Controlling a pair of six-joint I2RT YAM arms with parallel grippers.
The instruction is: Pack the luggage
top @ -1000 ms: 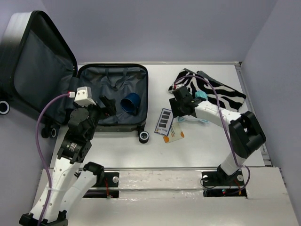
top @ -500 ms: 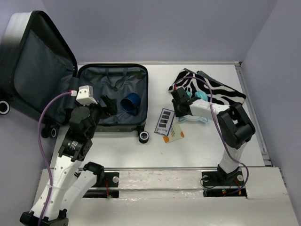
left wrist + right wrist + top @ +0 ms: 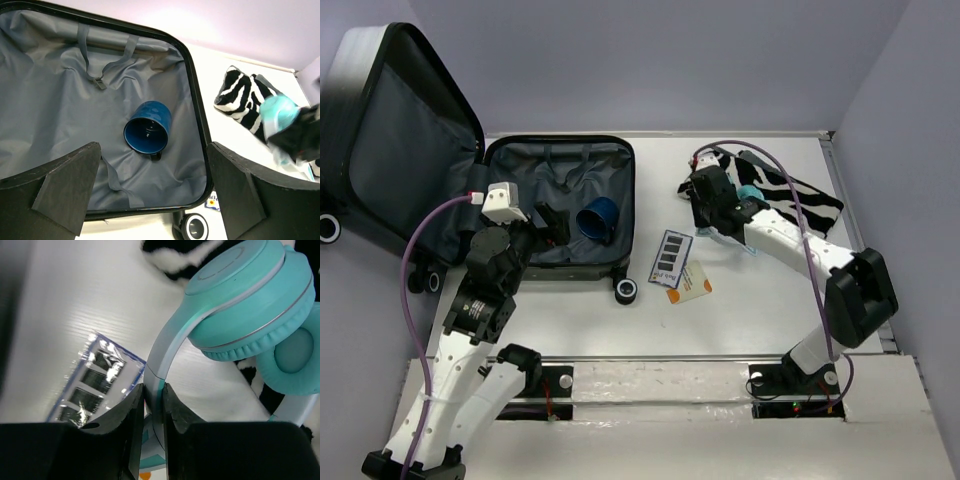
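The luggage (image 3: 510, 160) lies open at the left, lid standing up, grey lining showing. A blue mug (image 3: 599, 219) lies on its side inside; it also shows in the left wrist view (image 3: 148, 127). My left gripper (image 3: 548, 222) is open and empty over the near part of the case. My right gripper (image 3: 712, 205) is shut on the band of teal headphones (image 3: 250, 300), lifted off the table; they also show in the top view (image 3: 748, 196). A zebra-print cloth (image 3: 790, 192) lies behind them.
A clear packet with dark strips (image 3: 669, 257) and an orange-and-white tag (image 3: 690, 285) lie on the table right of the case. A case wheel (image 3: 627, 290) sits at its near right corner. Walls close the back and right sides.
My right gripper has risen and moved slightly back with the headphones held in it, off the table. The left arm has stayed still.
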